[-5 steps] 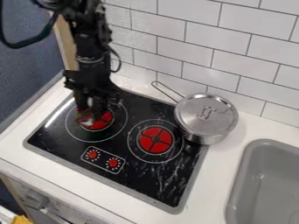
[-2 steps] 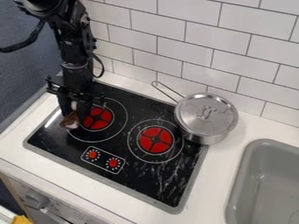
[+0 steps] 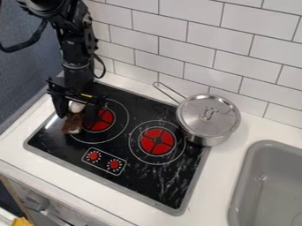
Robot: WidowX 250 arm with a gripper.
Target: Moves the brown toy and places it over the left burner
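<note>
The brown toy (image 3: 73,124) is being straddled by the tool (image 3: 75,117), its fingers spread wide (nothing is being gripped, seemingly). The left edge of the left burner (image 3: 105,118) is being covered; placement is apparently being completed, only withdrawal remaining.

A white worktop (image 3: 236,150) carries a black glass cooktop with a grey rim (image 3: 135,180), set at a slant. On the glass are two red round burners, the left one (image 3: 99,119) and the right one (image 3: 157,141), each ringed in thin white, and a white-outlined panel with two red dials (image 3: 103,161). A lidded, silver metal pot (image 3: 207,119) stands at the cooktop's far right corner. A brown-and-white toy (image 3: 72,124) is at the left burner's outer left side.
</note>
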